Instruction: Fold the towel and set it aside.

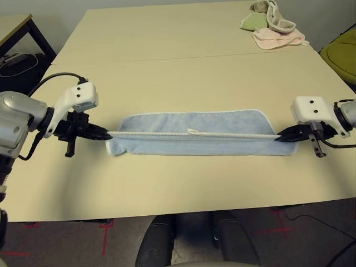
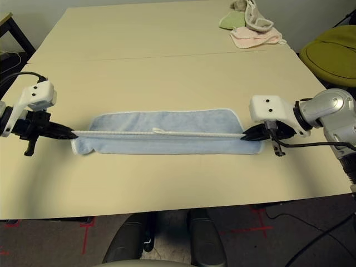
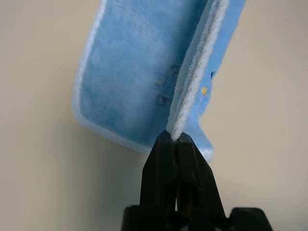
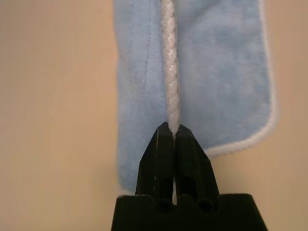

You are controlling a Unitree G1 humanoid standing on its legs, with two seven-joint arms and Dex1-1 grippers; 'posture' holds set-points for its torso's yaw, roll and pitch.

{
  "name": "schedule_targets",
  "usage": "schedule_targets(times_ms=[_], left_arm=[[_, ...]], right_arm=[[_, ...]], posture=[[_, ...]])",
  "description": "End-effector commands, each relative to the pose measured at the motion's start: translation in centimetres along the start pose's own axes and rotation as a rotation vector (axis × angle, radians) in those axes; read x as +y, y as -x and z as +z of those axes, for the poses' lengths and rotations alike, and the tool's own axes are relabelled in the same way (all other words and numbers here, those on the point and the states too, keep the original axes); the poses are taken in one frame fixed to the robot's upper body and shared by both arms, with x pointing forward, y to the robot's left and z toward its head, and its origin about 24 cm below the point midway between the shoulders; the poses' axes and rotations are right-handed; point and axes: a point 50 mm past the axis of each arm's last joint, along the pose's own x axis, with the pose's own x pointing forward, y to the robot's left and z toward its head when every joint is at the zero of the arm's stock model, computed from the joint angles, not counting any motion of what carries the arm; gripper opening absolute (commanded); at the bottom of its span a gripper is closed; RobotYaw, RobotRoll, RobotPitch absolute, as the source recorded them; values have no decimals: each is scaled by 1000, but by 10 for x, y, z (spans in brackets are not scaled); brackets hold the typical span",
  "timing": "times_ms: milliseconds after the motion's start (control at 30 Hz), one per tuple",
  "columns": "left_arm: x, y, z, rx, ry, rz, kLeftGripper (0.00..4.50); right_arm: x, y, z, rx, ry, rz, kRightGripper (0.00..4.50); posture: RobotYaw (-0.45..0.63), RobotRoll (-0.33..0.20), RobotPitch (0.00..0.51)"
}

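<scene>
Both pincers, left pincer (image 1: 105, 134) and right pincer (image 1: 278, 137), are pinching the towel (image 1: 194, 140)'s white edge taut; wrist views are showing its printed motif.

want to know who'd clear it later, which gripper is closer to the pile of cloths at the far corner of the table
Right. The right gripper pinches the towel at its end on the same side as the cloth pile; the left gripper pinches the opposite end, farther away.

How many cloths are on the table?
4, maybe more hidden: the blue towel stretched between both grippers near the front, and pink, green and beige cloths piled at the far right corner.
</scene>
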Motion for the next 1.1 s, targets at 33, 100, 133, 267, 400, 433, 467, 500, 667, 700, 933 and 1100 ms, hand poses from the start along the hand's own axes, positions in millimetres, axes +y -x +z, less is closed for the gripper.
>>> schedule_targets(times_ms=[33,100,133,267,400,433,467,500,667,700,933,1100], left_arm=[[7,9,-16,73,64,91,47],[7,8,-17,71,72,99,47],[7,8,-17,71,78,102,47],[7,10,-21,75,95,113,47],[8,12,-24,85,100,135,47],[9,12,-25,85,101,145,47],[10,11,-25,83,104,154,47],[11,11,-26,81,105,166,47],[16,4,-28,69,89,233,47],[16,2,-28,64,89,232,47],[19,-7,-28,52,74,243,47],[23,-14,-27,51,64,264,47]], right_arm=[[-3,5,-22,116,-18,-70,0],[-8,3,-21,118,13,-110,0],[-11,2,-20,113,27,-129,0],[-20,-3,-17,102,68,-174,0],[-26,-6,-14,98,92,-198,0],[-27,-7,-13,99,96,-203,0],[-28,-7,-13,100,100,-205,0],[-29,-8,-13,100,102,-206,0],[-27,-11,-15,103,95,-189,0],[-26,-11,-16,103,91,-180,0],[-13,-16,-24,107,34,-111,0],[-15,-18,-25,125,22,-144,0]], posture=[[51,0,160],[52,0,160],[52,0,161],[59,0,162],[64,0,162],[66,0,162],[66,0,162],[67,0,162],[65,0,163],[65,0,164],[59,0,165],[55,0,165]])
